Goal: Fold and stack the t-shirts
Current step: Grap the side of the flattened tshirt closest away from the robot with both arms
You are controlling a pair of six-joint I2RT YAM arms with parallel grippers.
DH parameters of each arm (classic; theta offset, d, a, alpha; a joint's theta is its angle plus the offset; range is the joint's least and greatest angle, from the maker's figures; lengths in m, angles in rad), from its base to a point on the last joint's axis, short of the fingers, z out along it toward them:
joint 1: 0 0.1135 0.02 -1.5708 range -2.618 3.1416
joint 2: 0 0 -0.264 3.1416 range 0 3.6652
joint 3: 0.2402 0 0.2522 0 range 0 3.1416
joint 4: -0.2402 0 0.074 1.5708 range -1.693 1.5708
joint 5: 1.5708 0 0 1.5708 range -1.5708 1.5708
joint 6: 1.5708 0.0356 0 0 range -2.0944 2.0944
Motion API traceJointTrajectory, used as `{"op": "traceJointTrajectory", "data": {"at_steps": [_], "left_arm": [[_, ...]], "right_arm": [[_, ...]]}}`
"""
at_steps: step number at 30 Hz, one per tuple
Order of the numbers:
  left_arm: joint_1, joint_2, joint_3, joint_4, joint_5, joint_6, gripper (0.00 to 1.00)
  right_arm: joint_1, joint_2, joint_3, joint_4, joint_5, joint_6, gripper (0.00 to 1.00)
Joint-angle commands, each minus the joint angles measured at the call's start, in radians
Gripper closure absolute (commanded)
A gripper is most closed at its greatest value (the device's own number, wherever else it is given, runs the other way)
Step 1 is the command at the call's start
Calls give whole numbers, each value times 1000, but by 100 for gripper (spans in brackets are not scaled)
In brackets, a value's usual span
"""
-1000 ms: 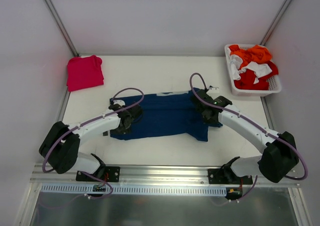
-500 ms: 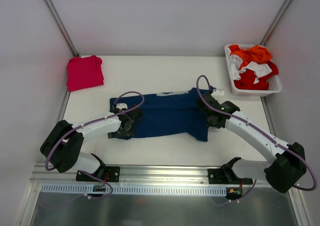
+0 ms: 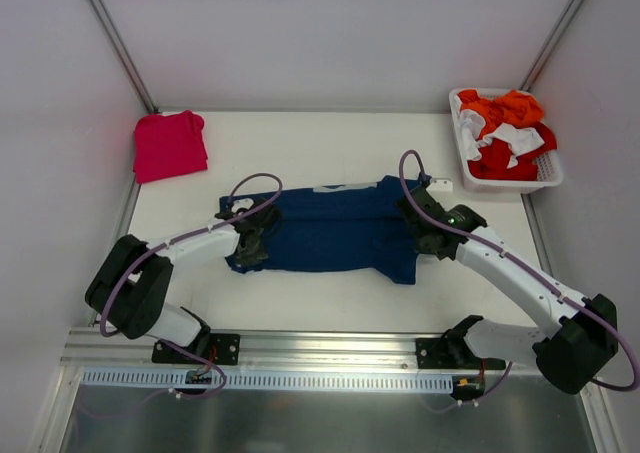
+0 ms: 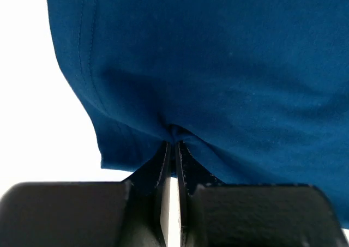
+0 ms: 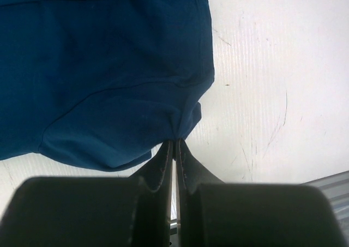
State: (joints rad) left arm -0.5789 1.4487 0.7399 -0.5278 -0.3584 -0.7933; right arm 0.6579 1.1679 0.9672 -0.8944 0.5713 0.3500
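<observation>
My left fingers point(image 4: 158, 173) are clenched on a small pucker of the navy t-shirt point(image 3: 325, 233), close to its left edge. My right fingers point(image 5: 188, 168) are pinched tight on the cloth at its right side. The shirt lies spread across the middle of the surface between my two arms, mostly flat, with one corner hanging lower at the near right. The pinkish-red t-shirt point(image 3: 170, 145) sits in a compact heap at the far left corner, well apart from my work. A white basket point(image 3: 512, 185) of orange, red and white cloth stands at the far right.

I judge that I am at the start of a fold on the navy shirt: both ends are gripped and only the right one is lifted yet. From my left wrist view I cannot tell whether I hold one layer or two, since the pucker hides the hem.

The next move calls for raising the left side too, level with the right, so the cloth stays taut between my arms and does not sag or twist. Then I should carry the held edge over the rest of the shirt and lay it down squarely before letting go. Stacking it with the pinkish-red one comes later.
</observation>
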Motion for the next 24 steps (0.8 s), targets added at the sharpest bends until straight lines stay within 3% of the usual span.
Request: {"op": "traceJointTrajectory", "data": {"at_steps": [1, 8, 16, 24], "left_arm": [[13, 64, -39, -38, 16, 5, 100], [10, 35, -42, -61, 1, -3, 100], [4, -106, 30, -225, -125, -21, 100], [14, -8, 202, -288, -215, 11, 100]], "right_arm": [[-3, -23, 4, -26, 21, 3, 99], [-3, -16, -1, -26, 25, 1, 99], [-1, 50, 59, -26, 42, -8, 99], [-33, 162, 171, -3, 50, -45, 99]]}}
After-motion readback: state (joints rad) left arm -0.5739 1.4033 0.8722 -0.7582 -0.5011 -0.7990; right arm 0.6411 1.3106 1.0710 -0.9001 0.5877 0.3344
